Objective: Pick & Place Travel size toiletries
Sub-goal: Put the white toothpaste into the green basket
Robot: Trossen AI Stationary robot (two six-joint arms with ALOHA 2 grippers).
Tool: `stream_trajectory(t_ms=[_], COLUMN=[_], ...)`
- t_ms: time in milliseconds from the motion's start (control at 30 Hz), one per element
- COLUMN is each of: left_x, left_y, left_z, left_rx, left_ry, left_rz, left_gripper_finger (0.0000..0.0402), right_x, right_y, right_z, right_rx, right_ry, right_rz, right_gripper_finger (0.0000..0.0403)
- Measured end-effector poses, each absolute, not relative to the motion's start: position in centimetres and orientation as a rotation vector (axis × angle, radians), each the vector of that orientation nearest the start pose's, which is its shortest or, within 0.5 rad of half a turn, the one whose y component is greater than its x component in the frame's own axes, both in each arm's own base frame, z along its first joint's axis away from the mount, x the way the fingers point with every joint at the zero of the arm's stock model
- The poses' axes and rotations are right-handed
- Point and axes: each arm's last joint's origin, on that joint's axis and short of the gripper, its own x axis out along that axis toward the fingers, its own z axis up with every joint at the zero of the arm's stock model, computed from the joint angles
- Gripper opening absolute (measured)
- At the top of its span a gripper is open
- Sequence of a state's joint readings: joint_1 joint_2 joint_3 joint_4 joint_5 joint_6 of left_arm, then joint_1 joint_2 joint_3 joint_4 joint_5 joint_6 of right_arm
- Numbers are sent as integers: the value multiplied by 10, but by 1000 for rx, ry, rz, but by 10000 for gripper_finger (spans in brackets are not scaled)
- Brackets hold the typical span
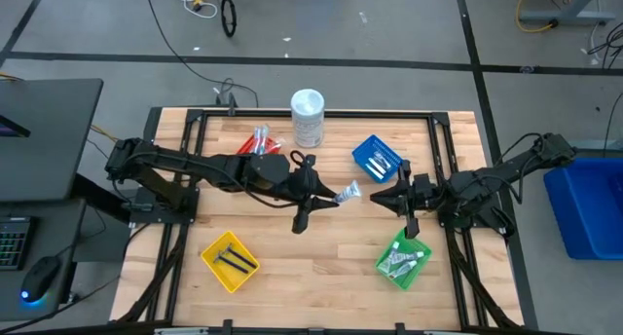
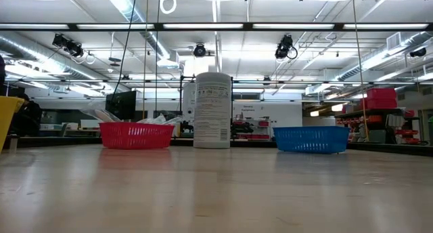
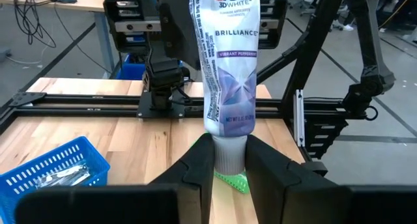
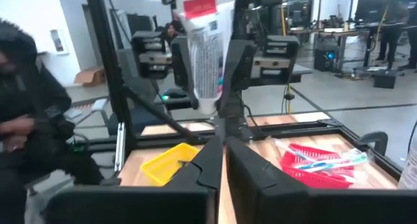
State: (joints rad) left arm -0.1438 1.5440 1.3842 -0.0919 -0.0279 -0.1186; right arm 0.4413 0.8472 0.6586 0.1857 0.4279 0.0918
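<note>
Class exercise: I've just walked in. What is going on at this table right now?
The left gripper holds a toothpaste tube by its cap end, lifted above the table's middle. The right gripper faces it close by, fingers nearly closed and empty. Other toiletries already lie in the red basket, blue basket, yellow basket and green basket.

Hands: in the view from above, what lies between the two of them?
Only the toothpaste tube, held by the left hand; then bare table before the right hand.
</note>
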Motion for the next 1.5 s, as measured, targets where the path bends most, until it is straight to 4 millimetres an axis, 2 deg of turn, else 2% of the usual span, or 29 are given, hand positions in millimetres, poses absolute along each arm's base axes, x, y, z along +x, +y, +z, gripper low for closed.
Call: stream_trajectory(t_ms=[200,500,700,900,1133,1333,1500], left_x=[355,355,354,350,348,348,348], left_y=[-48,-47,-43,-40,-40,-39,-39], left_z=[364,363,360,349,345,345,344], left_rx=[-97,-94,-84,-59,-48,-41,-39], left_ry=[257,258,292,404,449,452,460], left_rz=[-93,-46,16,67,84,96,98], left_gripper_finger=[77,81,75,81,77,82,78], right_x=[189,207,206,206,209,212,212], right_y=[72,73,68,66,57,50,50], right_z=[312,305,308,308,308,308,314], right_rx=[105,111,178,222,397,514,562], right_ry=[-18,-35,-65,-75,-103,-106,-153], right_rz=[6,-25,-173,-207,-243,-170,-121], right_gripper_finger=[79,209,264,279,264,255,273])
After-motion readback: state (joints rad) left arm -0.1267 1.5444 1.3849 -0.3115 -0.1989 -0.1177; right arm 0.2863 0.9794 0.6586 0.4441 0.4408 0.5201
